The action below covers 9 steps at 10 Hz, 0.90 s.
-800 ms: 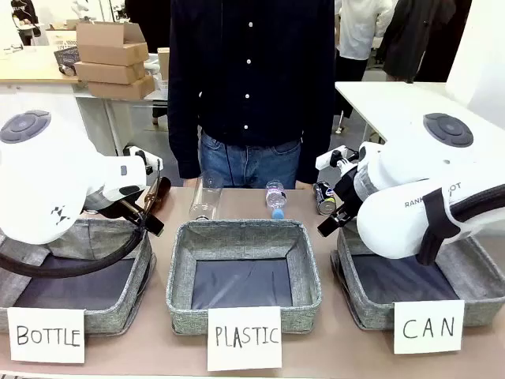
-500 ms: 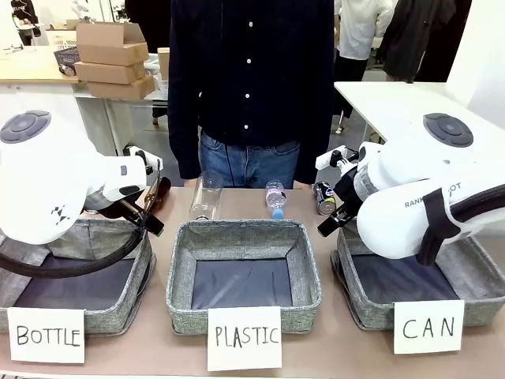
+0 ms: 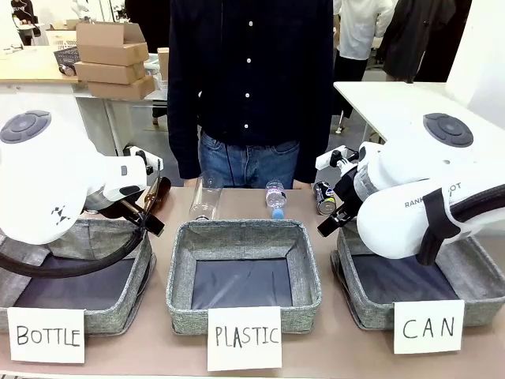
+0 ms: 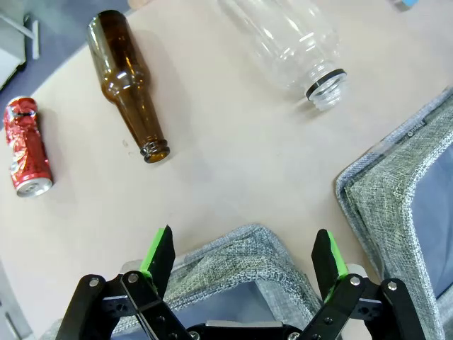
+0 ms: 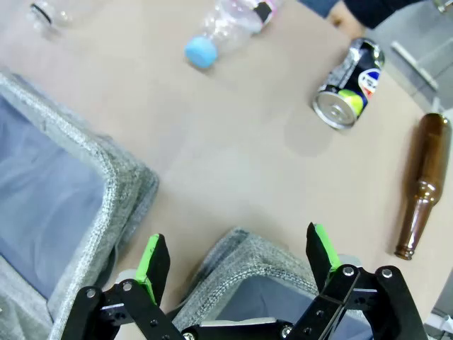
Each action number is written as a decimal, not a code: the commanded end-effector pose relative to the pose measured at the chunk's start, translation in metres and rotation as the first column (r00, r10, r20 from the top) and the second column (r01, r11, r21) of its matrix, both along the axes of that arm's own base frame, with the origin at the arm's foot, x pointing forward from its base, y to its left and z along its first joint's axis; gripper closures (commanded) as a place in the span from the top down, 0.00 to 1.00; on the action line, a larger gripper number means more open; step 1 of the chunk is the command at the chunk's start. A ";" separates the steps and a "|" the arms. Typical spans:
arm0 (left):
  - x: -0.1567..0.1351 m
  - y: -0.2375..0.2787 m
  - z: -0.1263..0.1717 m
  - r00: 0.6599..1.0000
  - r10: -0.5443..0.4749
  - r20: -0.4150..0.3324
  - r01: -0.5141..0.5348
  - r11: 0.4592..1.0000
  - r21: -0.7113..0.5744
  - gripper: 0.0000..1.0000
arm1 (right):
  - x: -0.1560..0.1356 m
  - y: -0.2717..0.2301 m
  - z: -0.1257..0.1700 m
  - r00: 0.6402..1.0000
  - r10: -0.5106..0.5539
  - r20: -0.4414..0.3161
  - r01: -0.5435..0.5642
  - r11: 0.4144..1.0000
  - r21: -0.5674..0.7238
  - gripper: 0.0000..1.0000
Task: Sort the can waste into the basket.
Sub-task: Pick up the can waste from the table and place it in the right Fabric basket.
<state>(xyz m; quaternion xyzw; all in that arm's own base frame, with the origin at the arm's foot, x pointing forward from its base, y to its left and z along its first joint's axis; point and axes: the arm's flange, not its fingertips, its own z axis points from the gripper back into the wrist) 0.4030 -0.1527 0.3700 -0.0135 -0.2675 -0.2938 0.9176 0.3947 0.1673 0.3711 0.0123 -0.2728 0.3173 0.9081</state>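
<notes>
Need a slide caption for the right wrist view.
Open right gripper above grey woven basket rim, black drink can and brown glass bottle lying beyond.

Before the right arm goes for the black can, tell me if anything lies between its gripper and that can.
Nothing visible does. The open right gripper hangs over the far rim of the CAN basket; bare table runs from there to the black can. A brown bottle and a blue-capped bottle lie off to either side.
</notes>
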 end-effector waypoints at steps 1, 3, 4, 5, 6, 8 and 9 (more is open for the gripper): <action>0.000 0.001 0.000 1.000 0.001 0.000 -0.001 1.000 0.000 1.00 | 0.000 0.000 0.000 1.000 0.000 0.000 0.000 1.000 0.001 1.00; -0.034 -0.003 0.055 1.000 -0.001 0.022 0.001 1.000 -0.023 1.00 | -0.015 -0.006 0.045 0.998 -0.005 0.060 0.004 1.000 0.005 1.00; -0.081 -0.002 0.104 0.994 0.113 -0.001 -0.113 0.993 -0.036 1.00 | -0.045 -0.014 0.090 0.997 0.012 0.078 -0.014 1.000 0.019 1.00; -0.133 0.010 0.128 0.994 0.094 0.053 -0.093 0.995 -0.023 1.00 | -0.082 -0.025 0.121 0.998 0.061 0.009 -0.061 0.998 0.029 1.00; -0.176 0.023 0.132 0.996 0.054 0.065 -0.055 0.998 0.015 1.00 | -0.117 -0.036 0.133 0.990 0.136 -0.024 -0.134 0.990 0.043 1.00; -0.213 0.045 0.093 0.989 -0.145 0.004 0.143 0.983 0.111 1.00 | -0.161 -0.050 0.107 0.980 0.186 -0.069 -0.191 0.980 -0.060 1.00; -0.194 0.036 0.073 0.984 -0.174 0.044 0.166 0.976 0.142 1.00 | -0.159 -0.042 0.090 0.986 0.162 0.025 -0.159 0.983 -0.093 1.00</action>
